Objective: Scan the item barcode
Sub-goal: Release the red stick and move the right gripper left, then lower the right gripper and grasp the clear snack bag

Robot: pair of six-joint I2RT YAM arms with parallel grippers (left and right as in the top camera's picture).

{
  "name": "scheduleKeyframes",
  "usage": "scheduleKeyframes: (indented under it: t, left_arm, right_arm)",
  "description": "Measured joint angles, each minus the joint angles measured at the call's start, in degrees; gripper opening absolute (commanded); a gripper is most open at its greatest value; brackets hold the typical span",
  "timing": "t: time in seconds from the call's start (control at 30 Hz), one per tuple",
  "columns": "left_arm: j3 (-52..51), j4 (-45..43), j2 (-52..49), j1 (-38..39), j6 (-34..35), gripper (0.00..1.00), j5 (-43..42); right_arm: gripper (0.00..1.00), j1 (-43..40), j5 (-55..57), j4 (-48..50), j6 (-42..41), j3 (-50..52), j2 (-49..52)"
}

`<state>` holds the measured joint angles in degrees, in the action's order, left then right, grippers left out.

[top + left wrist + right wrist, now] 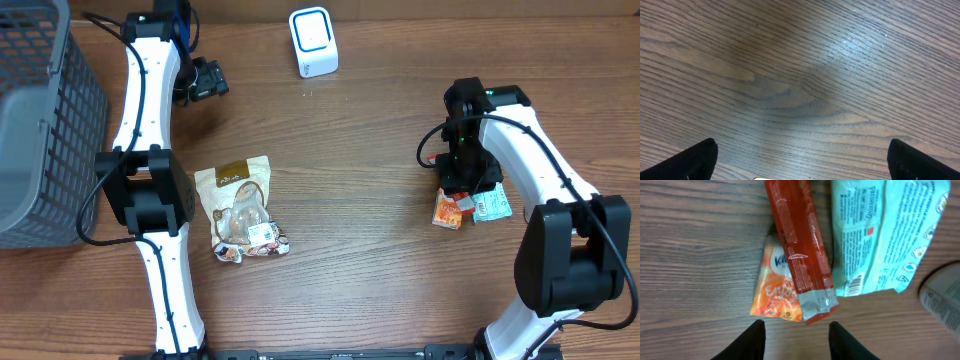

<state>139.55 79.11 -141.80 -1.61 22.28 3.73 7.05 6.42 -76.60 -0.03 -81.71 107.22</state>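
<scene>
Table (360, 220): brown wood, fine darker grain throughout.
Basket (40, 130): grey, open mesh pattern.
Scanner (313, 42): white, with a blue outline on its face.
Left arm (150, 80) and right arm (540, 160): white shells, black joints.
Snack bag (240, 208): beige, with a brown band at the top.
Long packet (800, 245): red-orange, with a silver end seal.
Small pack (774, 292): orange, white lettering.
Flat packet (880, 235): pale teal, dark print, with a white barcode panel.

Bare worktop (360, 190) lies open between the snack bag (240, 210) and the packets (470, 207). The basket (40, 120) walls off the left edge; the scanner (313, 42) stands at the back, with free room on either side
</scene>
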Motion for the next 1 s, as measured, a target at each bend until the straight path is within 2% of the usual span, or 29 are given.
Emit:
scheduleKeyframes:
  t: [0.13, 0.4, 0.53, 0.77, 1.0]
  left_arm:
    - [0.0, 0.0, 0.0, 0.0, 0.0, 1.0, 0.0]
    - [0.0, 0.0, 0.0, 0.0, 0.0, 1.0, 0.0]
    - [0.0, 0.0, 0.0, 0.0, 0.0, 1.0, 0.0]
    - [0.0, 0.0, 0.0, 0.0, 0.0, 1.0, 0.0]
    - [0.0, 0.0, 0.0, 0.0, 0.0, 1.0, 0.0]
  right_arm:
    - [0.44, 0.0, -2.3, 3.8, 0.0, 0.1, 0.0]
    - [0.44, 1.0, -27.4, 19.5, -0.7, 0.5, 0.0]
    - [0.44, 5.4, -33.5, 27.7, -4.8, 0.5, 0.0]
    - [0.44, 19.9, -31.3, 38.4, -11.7, 0.5, 0.0]
    - [0.49, 35.9, -17.9, 46.8, -15.0, 0.5, 0.0]
